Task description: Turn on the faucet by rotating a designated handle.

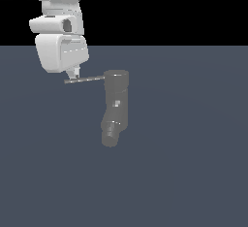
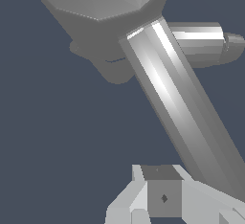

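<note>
Near the middle of the dark floor stands the grey faucet (image 1: 115, 108), its thin handle (image 1: 86, 80) sticking out toward the exterior view's left. At that rod's free end, the white hand (image 1: 73, 75) hangs right against it; whether its fingers (image 2: 162, 196) are apart or together, I cannot tell.

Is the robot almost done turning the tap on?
Not yet, probably. Done: the gripper has reached the far end of the handle. In hand: its fingertips sit right at that thin rod. Left: swinging the rod round the faucet. No water shows, so whether it has turned at all is unclear.
</note>
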Controlling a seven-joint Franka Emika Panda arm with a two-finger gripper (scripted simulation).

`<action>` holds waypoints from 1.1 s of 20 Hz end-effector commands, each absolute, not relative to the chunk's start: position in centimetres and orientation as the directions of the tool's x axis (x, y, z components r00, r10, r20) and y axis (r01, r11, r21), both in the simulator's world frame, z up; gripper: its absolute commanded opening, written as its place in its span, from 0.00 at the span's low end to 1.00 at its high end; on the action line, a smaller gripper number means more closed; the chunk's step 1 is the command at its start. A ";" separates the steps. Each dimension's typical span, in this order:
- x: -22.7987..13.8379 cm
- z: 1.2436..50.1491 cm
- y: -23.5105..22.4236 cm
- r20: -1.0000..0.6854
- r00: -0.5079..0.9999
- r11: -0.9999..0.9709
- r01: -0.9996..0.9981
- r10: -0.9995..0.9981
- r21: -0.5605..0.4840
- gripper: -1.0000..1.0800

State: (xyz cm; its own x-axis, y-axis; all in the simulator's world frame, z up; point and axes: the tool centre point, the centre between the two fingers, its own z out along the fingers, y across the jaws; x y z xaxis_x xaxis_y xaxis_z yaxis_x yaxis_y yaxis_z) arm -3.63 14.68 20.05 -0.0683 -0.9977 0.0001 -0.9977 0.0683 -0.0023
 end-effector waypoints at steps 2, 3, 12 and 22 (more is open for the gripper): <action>-5.0 20.1 15.2 0.000 -0.060 0.060 -0.998 -0.998 0.000 0.00; -5.3 20.1 15.2 0.000 -0.060 0.060 -0.998 -0.998 0.000 0.00; -6.5 20.1 13.9 -0.001 -0.066 0.066 -0.998 -0.998 -0.001 0.00; -8.7 20.1 12.1 0.000 -0.064 0.064 -0.998 -0.998 -0.001 0.00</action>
